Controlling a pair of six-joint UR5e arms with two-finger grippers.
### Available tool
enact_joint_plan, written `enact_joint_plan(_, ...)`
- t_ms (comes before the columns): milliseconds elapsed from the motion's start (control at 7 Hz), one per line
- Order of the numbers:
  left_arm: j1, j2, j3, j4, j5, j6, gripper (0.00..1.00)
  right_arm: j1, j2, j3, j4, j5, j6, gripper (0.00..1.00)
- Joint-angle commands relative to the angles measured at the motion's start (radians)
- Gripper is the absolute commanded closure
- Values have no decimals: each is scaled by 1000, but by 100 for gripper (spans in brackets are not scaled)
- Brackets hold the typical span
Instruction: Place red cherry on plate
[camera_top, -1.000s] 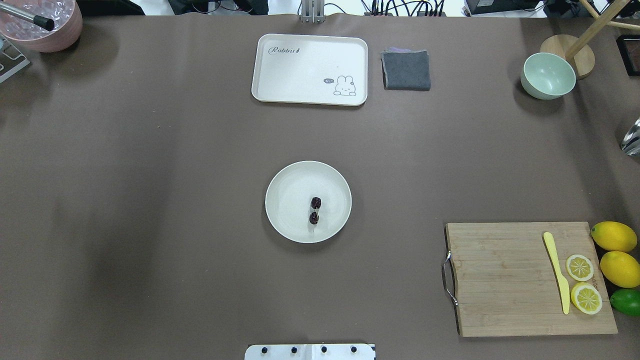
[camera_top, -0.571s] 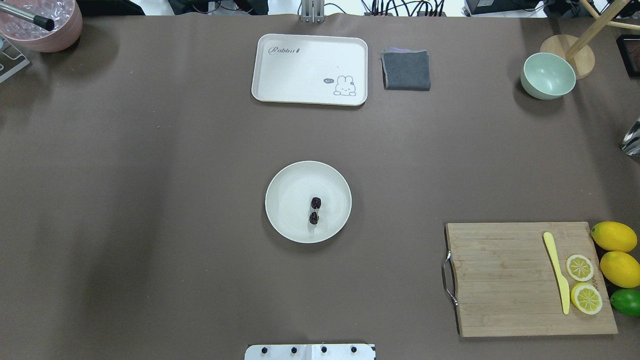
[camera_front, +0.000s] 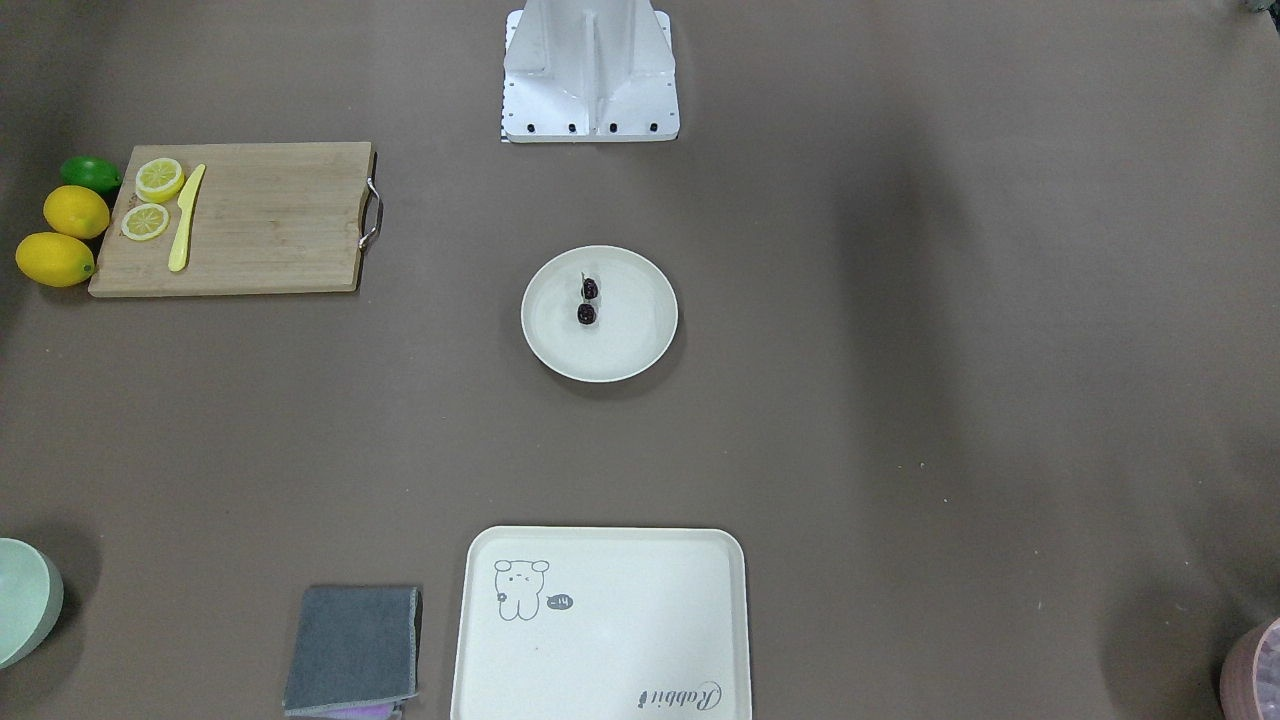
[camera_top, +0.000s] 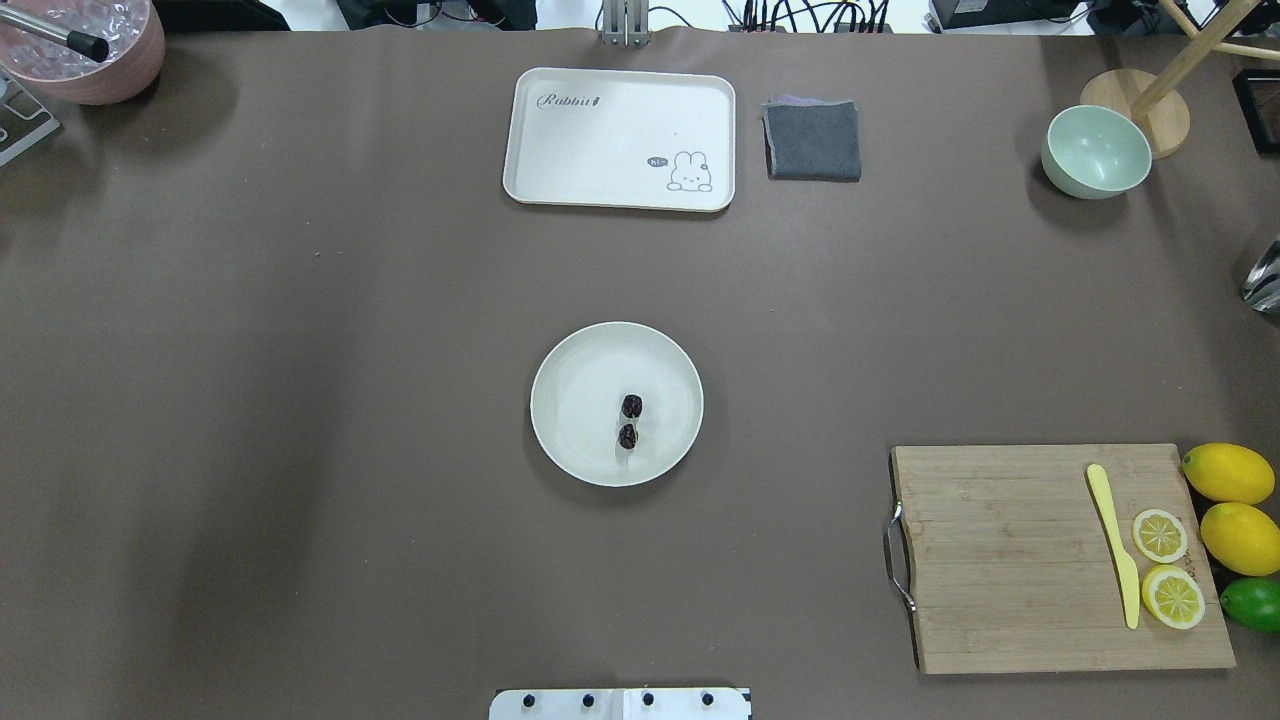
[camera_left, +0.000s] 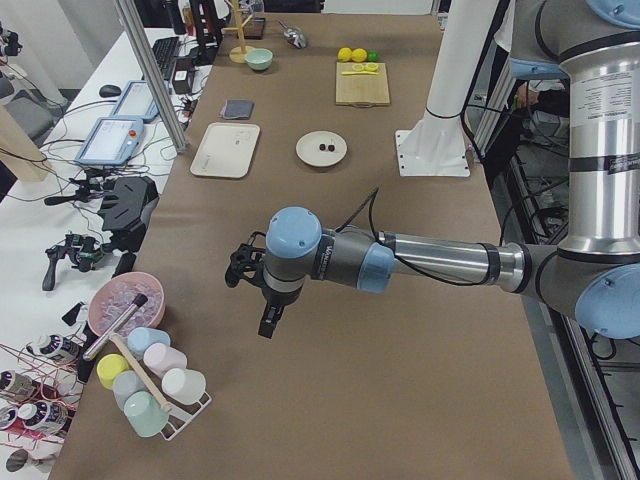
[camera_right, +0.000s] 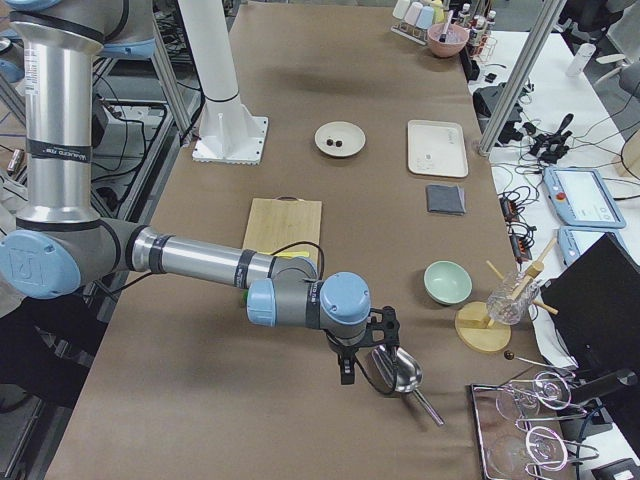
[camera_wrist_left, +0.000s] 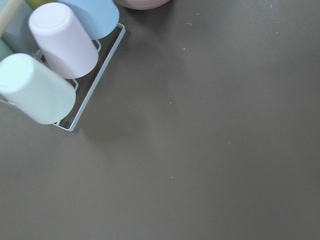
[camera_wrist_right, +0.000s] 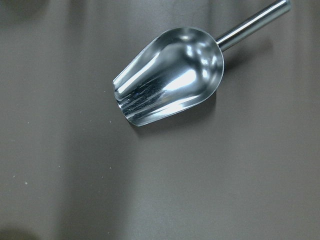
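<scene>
The red cherry (camera_top: 630, 420), one joined pair of two dark fruits, lay inside the single cream plate (camera_top: 575, 400) at mid-table, well apart from the left gripper (camera_left: 268, 325) and right gripper (camera_right: 347, 372), both open and empty, with two lemons (camera_top: 1227, 473) and two lemon slices (camera_top: 1159, 535) far off.

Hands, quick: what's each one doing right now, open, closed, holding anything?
Left hand: open, holding nothing.
Right hand: open, holding nothing.
</scene>
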Motion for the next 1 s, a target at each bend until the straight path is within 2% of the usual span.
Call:
enact_joint_plan(0,-3,5,3,3,1,1,2,5,3,3,0,1,0,0)
enact_joint_plan(143,-4,5,3,3,1,1,2,3,20,3,-3,1,5,0)
enact_joint_plan(429,-7,6,12,3,1,1,2,3,92,17,-110,-2,5,0)
enact_joint_plan(857,-15,32,7,0,1,2,2,0,101,17,-112,-14,5,0)
